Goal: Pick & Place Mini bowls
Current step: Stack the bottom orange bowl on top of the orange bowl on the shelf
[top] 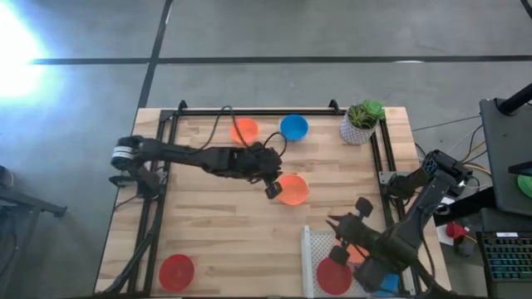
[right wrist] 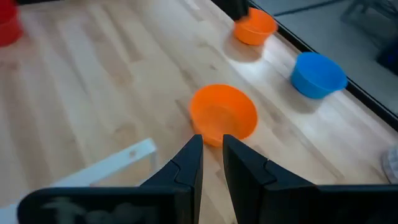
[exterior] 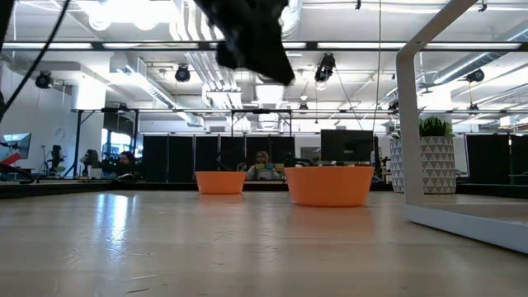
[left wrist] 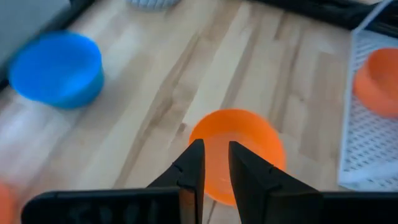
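Observation:
An orange mini bowl (top: 293, 189) stands upright on the wooden table near its middle; it also shows in the low view (exterior: 328, 185) and in the left wrist view (left wrist: 239, 149). My left gripper (top: 273, 188) hovers well above the table just left of this bowl, open and empty (left wrist: 216, 163). A second orange bowl (top: 244, 129) and a blue bowl (top: 293, 126) stand at the far edge. A red bowl (top: 176, 271) stands at the near left. My right gripper (right wrist: 211, 149) moves over the white tray's far edge, part open and empty.
The tray at the near right holds a red bowl (top: 333, 275), an orange bowl (top: 359, 252) and a blue one (top: 387, 284). A white pot with a green plant (top: 359, 124) stands at the far right corner. Black frame rails (top: 249, 111) run along the table's edges.

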You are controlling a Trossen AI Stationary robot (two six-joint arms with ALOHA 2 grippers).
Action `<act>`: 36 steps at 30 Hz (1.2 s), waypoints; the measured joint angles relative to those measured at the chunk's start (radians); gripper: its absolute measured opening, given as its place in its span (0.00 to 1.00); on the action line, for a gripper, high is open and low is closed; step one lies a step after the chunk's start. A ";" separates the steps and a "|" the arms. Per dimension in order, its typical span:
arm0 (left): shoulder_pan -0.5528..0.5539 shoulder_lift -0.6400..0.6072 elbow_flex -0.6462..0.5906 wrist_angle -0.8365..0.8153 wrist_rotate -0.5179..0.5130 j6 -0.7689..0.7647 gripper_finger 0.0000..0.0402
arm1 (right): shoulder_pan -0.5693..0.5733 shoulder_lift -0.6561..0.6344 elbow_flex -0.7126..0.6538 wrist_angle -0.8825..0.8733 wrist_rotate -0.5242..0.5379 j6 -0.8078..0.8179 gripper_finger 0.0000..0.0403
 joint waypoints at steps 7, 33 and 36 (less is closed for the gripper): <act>-0.148 -0.120 -0.001 -0.052 -0.115 0.065 0.16 | -0.144 -0.036 -0.001 -0.036 -0.057 0.016 0.15; -0.519 -0.363 -0.002 -0.185 -0.218 0.165 0.16 | -0.646 -0.092 -0.047 0.081 -0.431 -0.350 0.15; -0.523 -0.401 -0.002 -0.235 -0.220 0.197 0.16 | -0.655 -0.092 -0.059 0.113 -0.439 -0.310 0.15</act>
